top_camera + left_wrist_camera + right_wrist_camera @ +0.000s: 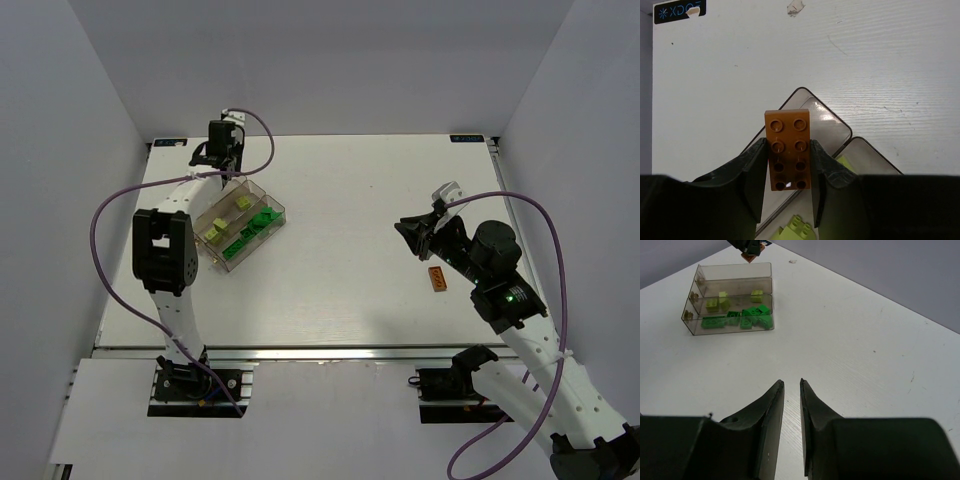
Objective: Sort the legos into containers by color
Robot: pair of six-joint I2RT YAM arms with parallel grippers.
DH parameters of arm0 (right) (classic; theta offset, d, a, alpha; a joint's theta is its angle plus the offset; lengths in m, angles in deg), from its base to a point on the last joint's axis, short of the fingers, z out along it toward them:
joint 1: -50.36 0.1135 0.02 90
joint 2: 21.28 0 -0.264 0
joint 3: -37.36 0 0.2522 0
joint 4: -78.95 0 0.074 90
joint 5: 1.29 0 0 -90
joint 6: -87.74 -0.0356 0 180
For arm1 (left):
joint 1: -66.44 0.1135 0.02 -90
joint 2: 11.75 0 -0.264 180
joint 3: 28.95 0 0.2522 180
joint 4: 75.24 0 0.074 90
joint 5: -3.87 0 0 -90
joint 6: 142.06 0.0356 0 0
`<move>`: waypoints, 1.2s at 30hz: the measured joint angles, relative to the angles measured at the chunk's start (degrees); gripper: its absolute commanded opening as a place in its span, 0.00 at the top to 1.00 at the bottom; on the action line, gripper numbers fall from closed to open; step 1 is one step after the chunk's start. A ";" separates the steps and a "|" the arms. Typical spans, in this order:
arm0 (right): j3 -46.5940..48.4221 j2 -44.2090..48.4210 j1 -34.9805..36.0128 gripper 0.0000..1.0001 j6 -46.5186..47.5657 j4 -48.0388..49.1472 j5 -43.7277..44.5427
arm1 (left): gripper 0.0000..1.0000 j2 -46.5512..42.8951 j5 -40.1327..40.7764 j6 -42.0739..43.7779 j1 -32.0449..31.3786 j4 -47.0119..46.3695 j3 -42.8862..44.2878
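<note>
My left gripper (787,146) is shut on an orange lego (788,131), held studs-up over the end of the clear tray's (832,125) outermost compartment. In the top view that gripper (222,150) hangs at the tray's (282,212) far corner. Lime legos (215,232) lie in the middle compartment and green legos (252,228) in the nearest one. Another orange lego (437,280) lies on the table beside my right arm. My right gripper (792,383) hovers above bare table, jaws a little apart with nothing between them.
The right wrist view shows the tray (730,271) far off at the upper left, with lime legos (720,302) and green legos (742,319) inside. Grey walls enclose the table on three sides. A purple cable (110,210) loops off the left arm.
</note>
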 measured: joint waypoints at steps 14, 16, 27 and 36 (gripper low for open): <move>0.00 0.02 0.00 0.74 0.02 0.00 0.02 | 0.50 2.25 2.16 0.92 0.52 0.61 -0.57; 0.00 0.02 0.00 0.74 0.02 0.00 0.00 | 0.46 2.25 2.49 1.07 0.76 0.70 -1.05; 0.00 0.02 0.00 0.73 0.07 0.07 0.04 | 0.40 2.25 2.82 0.26 1.46 1.09 -1.31; 1.03 -5.84 0.00 0.51 2.12 -1.18 -0.50 | 0.19 -6.84 -7.65 -14.12 1.49 -0.50 -7.23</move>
